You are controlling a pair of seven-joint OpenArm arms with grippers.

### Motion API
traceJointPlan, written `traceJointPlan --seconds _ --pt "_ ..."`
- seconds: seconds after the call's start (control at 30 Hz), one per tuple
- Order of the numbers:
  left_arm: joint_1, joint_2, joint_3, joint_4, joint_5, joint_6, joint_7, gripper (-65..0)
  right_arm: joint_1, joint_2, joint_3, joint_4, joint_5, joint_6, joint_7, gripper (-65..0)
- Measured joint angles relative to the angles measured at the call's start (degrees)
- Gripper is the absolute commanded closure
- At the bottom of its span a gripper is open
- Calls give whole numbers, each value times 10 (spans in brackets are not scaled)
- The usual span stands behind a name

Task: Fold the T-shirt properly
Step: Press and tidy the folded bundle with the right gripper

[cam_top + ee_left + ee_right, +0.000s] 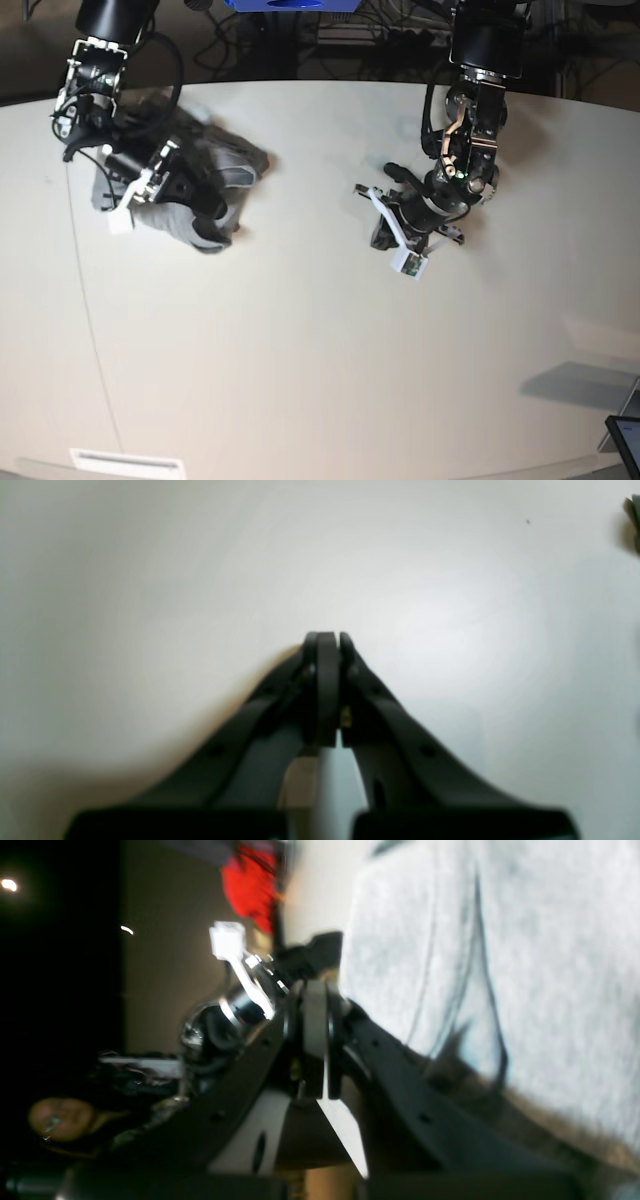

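The T-shirt (185,185) is lying in a crumpled heap near the far left corner of the bench (320,380), not yet spread out, so the work looks to be at its very start: getting hold of the cloth so it can be pulled flat. The right hand (205,205) is sitting at the heap, its fingers pressed together; in the right wrist view the grey cloth is lying just beside them, but whether any fabric is caught between them is too blurred to tell. The left hand (327,645) is hanging over bare bench toward the far middle, well apart from the shirt, fingers pressed together on nothing. The next move probably calls for lifting a firmly caught edge and bringing the left hand across to help.
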Motion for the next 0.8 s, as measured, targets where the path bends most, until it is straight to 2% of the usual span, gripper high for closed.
traceJointPlan --seconds 0.17,0.27,0.43,0.53,0.7,0.73,0.8 --pt "0 0 0 -2 0 0 0 0 9 2 0 -21 16 -5 0 -1" --pt "-2 0 0 -2 0 0 1 0 11 2 0 -10 15 -39 2 -1" --pt "-2 0 0 -2 0 0 0 0 -8 -2 -5 74 -28 -87 -13 -1" --pt "-1 0 0 -1 0 0 -1 0 -7 12 -5 112 -27 -87 -13 0" --pt "12 0 5 -1 4 4 -42 0 -9 31 -2 227 -38 -88 -17 0" --pt "14 0 5 0 5 4 -48 0 -7 32 -2 262 -51 -86 -16 0" --pt "19 1 5 4 9 4 -55 0 -3 32 0 339 -139 -84 -16 0"
